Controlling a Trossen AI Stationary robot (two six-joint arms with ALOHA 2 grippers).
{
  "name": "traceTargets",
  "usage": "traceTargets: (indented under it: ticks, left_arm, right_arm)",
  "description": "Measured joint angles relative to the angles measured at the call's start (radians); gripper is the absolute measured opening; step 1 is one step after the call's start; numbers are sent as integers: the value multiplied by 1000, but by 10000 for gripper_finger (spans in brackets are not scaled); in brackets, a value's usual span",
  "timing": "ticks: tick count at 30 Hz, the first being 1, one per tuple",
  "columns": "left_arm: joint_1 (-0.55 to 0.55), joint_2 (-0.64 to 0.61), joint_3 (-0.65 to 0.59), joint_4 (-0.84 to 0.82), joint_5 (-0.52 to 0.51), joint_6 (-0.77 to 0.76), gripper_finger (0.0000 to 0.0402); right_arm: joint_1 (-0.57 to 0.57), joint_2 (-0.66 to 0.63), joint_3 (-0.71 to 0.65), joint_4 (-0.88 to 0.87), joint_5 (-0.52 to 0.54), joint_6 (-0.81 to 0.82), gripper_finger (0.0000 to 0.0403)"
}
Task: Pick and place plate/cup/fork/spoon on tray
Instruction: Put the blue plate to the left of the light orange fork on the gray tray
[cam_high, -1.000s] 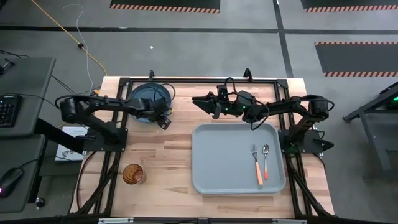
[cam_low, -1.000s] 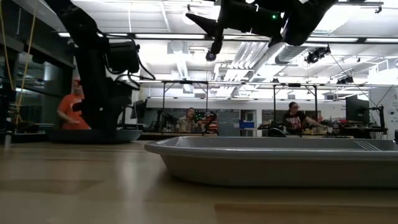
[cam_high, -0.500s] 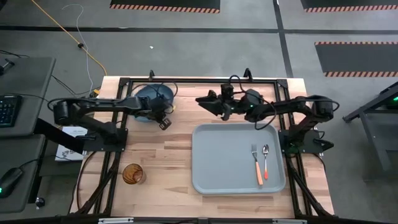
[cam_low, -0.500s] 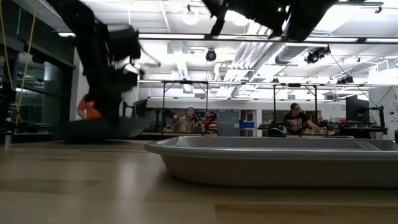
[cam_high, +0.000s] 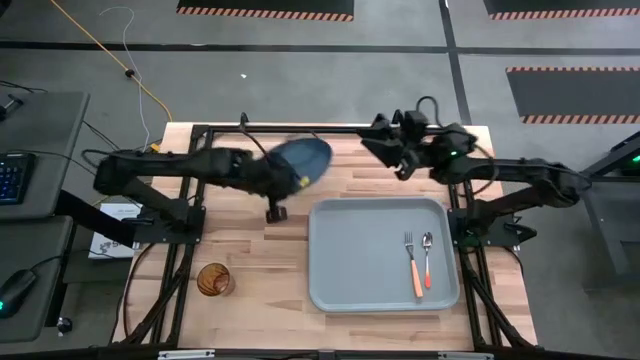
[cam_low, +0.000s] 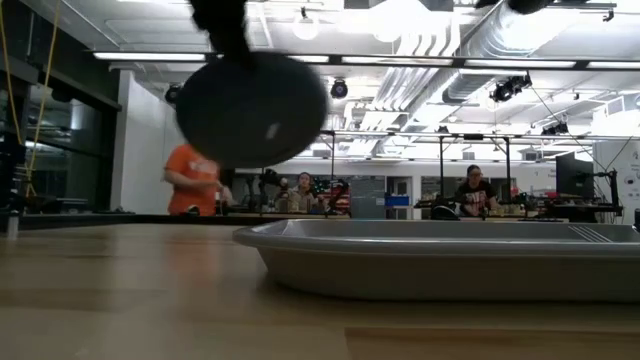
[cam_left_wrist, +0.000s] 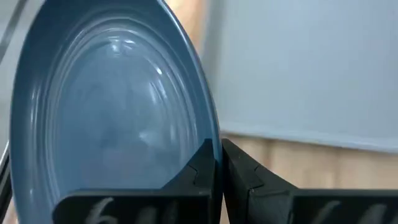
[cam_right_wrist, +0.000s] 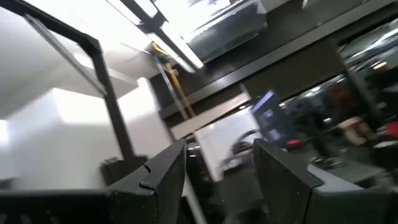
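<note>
The dark teal plate hangs in the air over the table's far side, just left of the pale grey tray, with my left gripper shut on it. In the low view the plate stands steeply tilted, its underside toward the near edge. The orange-handled fork and the spoon lie side by side in the tray's right half. The amber cup stands on the table near the front left. My right gripper is raised over the far edge, open and holding nothing. My left gripper pinches the plate's rim between its two fingers, one on the inner face and one on the underside. It comes at the plate from the table's left. The plate is lifted clear of the table and tipped up steeply.
The tray's left half is bare. The tray's rim rises a little above the tabletop. A black frame borders the table. People sit and stand in the room beyond the far edge.
My left gripper has shut on the plate's rim, raised it off the table and carried it toward the right, toward the tray. The plate has tipped from flat to steeply tilted. My right gripper has drawn up and toward the table's far right, staying open.
</note>
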Motion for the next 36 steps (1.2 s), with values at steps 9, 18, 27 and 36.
traceTargets:
  ticks: [9,18,27,36]
  left_arm:
    - [-207,333,324,25,32,214,1]
    - [-291,548,398,162,136,441,1]
    - [-348,698,398,269,182,507,1]
    - [-372,801,400,330,170,513,4]
  right_arm:
    - [-28,-245,0,-391,165,-161,179]
    - [-28,-377,0,-647,289,-227,179]
    - [-26,-385,0,-713,290,-194,179]
    - [-26,-373,0,-740,314,-139,179]
